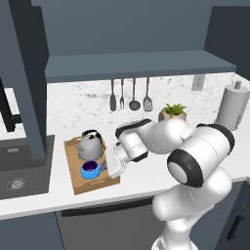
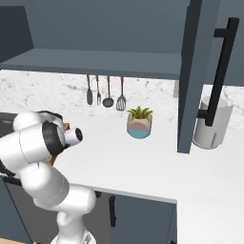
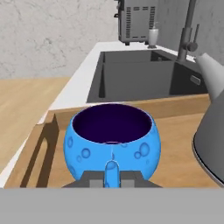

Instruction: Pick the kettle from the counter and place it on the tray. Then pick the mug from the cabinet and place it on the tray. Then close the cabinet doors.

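Mug (image 3: 112,142) on tray (image 3: 39,148), beside kettle (image 3: 212,131). Gripper (image 3: 111,177) fingers flank its handle; pinching or released, cannot tell. Risk: retreating while clamped could tip the mug.

One kettle (image 1: 91,145); one mug (image 1: 90,170); one tray (image 1: 78,180); four hanging utensils (image 1: 130,95).

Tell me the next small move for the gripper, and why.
Probably open the gripper and back away: the mug already sits on the tray beside the kettle, its handle between the fingertips, and the cabinet doors remain open.
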Motion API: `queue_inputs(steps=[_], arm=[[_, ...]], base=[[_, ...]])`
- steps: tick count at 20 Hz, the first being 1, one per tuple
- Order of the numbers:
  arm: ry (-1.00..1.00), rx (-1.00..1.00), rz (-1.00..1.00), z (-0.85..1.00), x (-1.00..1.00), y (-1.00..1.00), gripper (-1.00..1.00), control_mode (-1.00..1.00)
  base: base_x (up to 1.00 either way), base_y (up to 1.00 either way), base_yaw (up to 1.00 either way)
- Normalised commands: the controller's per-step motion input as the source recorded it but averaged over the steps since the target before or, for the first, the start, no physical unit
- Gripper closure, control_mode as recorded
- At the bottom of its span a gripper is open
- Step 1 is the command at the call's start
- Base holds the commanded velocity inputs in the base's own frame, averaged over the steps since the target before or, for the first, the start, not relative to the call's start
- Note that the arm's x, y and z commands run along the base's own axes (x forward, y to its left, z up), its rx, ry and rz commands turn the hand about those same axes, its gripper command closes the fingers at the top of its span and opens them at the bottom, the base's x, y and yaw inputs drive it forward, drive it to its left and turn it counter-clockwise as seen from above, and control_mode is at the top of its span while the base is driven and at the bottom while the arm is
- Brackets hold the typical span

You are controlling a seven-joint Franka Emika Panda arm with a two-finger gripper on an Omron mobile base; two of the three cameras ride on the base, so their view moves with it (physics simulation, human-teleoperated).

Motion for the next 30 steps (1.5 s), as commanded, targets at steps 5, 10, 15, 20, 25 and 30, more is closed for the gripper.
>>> queue_inputs(steps=[5, 10, 15, 20, 25, 30], arm=[[0.00, 0.01, 0.00, -0.27, 0.08, 0.02, 1.00, -1.00], [0.00, 0.00, 0.00, -0.18, 0.02, 0.04, -1.00, -1.00], [0.02, 0.00, 0.00, 0.22, -0.03, 0.00, -1.00, -1.00], [0.07, -0.01, -0.03, 0.84, -0.33, -0.04, -1.00, -1.00], [0.23, -0.09, -0.34, 1.00, -0.41, -0.13, -1.00, -1.00], [0.40, -0.09, -0.52, 0.86, -0.32, -0.54, -1.00, -1.00]], base=[[0.00, 0.00, 0.00], [0.00, 0.00, 0.00], [0.00, 0.00, 0.00], [0.00, 0.00, 0.00], [0.00, 0.00, 0.00], [0.00, 0.00, 0.00]])
